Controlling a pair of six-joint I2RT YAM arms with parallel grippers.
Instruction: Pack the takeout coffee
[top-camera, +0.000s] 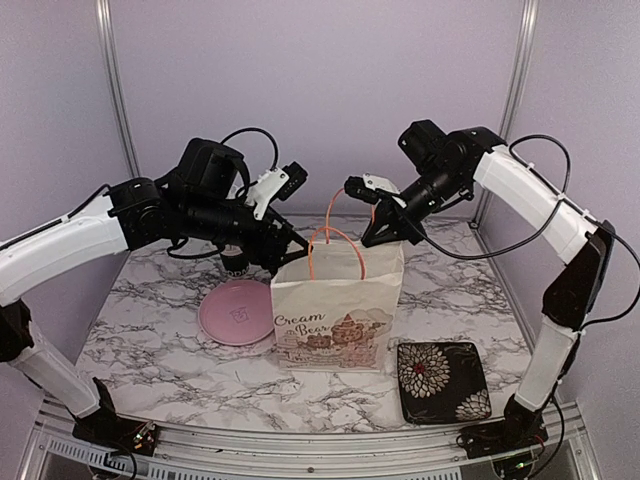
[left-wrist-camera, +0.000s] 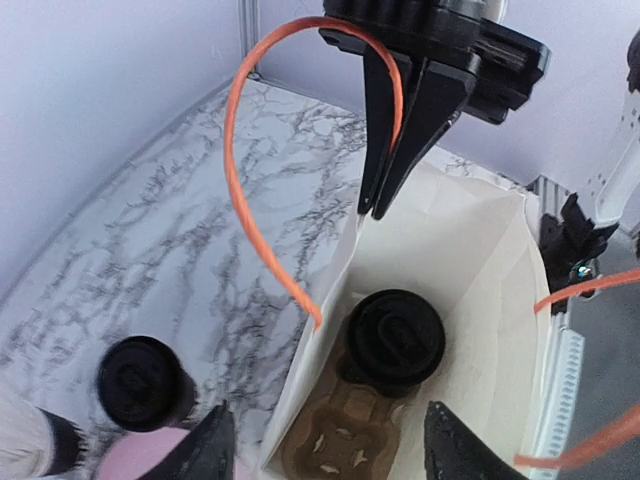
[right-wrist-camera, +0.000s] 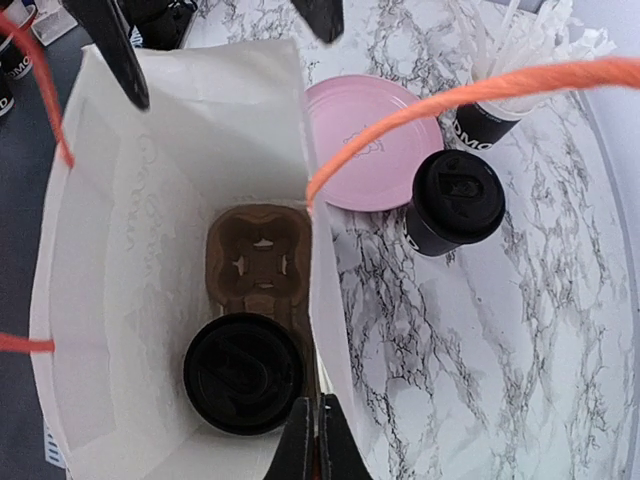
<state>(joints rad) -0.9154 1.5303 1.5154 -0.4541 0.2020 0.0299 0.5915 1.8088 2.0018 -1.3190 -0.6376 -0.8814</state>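
Note:
One takeout coffee (right-wrist-camera: 243, 372), a black cup with a black lid, stands in the brown pulp carrier (right-wrist-camera: 258, 255) at the bottom of the white paper bag (top-camera: 338, 305). The carrier's other slot is empty. A second takeout coffee (right-wrist-camera: 455, 200) stands on the marble table outside the bag, beside the pink plate (right-wrist-camera: 370, 145). My right gripper (right-wrist-camera: 318, 445) is shut on the bag's upper rim. My left gripper (left-wrist-camera: 335, 450) hangs open over the bag's mouth, above the carrier (left-wrist-camera: 340, 440) and the packed cup (left-wrist-camera: 395, 335), with nothing between its fingers.
A black cup full of white sticks (right-wrist-camera: 500, 110) stands left of the loose coffee. The bag's orange handles (left-wrist-camera: 250, 200) arch up near both grippers. A black flower-patterned box (top-camera: 443, 382) lies at the front right. The pink plate (top-camera: 237, 312) lies left of the bag.

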